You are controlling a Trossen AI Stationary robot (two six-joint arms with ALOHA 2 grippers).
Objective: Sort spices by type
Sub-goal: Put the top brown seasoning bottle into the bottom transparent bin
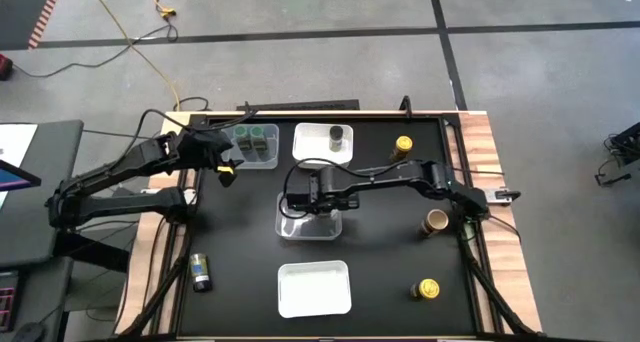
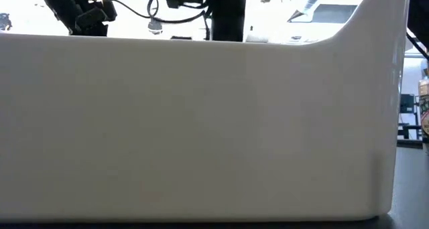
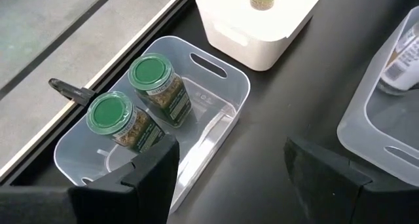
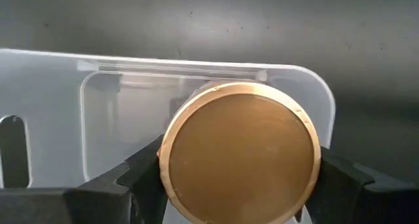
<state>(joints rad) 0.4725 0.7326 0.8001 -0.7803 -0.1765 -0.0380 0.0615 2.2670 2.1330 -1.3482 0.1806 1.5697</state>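
Right gripper (image 4: 239, 168) sits over the clear tray (image 1: 292, 228) at mid-worktop, fingers clenched on a tan-lidded jar (image 4: 239, 150), one finger either side of the lid. Jar is held upright with the lid facing the wrist camera and the tray floor directly beneath it; my reading is that the arm is lowering it into this tray, making it the tan tray. Whether the jar's base is touching the tray floor yet, I cannot tell.

Left gripper (image 3: 232, 175) hangs beside the clear tray (image 3: 226, 96) at the far left of the worktop, fingers spread and holding nothing. It looks parked clear of the right arm's reach.

Containers:
- Far-left clear tray: two green-lidded jars (image 3: 141, 96) side by side, leaning slightly. That pair looks finished.
- White tray (image 1: 312, 140) next to it, far centre: one dark-lidded jar (image 1: 336, 136) standing inside.
- White tray (image 1: 314, 288) at the near edge: nothing seen inside. It fills the low view almost entirely.
- Mid-worktop clear tray: only the held tan jar above or in it, as far as visible.

Loose on the black worktop (image 1: 385, 262):
- second dark-lidded jar (image 1: 201, 271), lying on its side near the left edge
- second tan-lidded jar (image 1: 435, 222), right of centre
- yellow-lidded jar (image 1: 403, 144), far right
- yellow-lidded jar (image 1: 428, 289), near right

Judgement: roughly halfway; four jars left to bin
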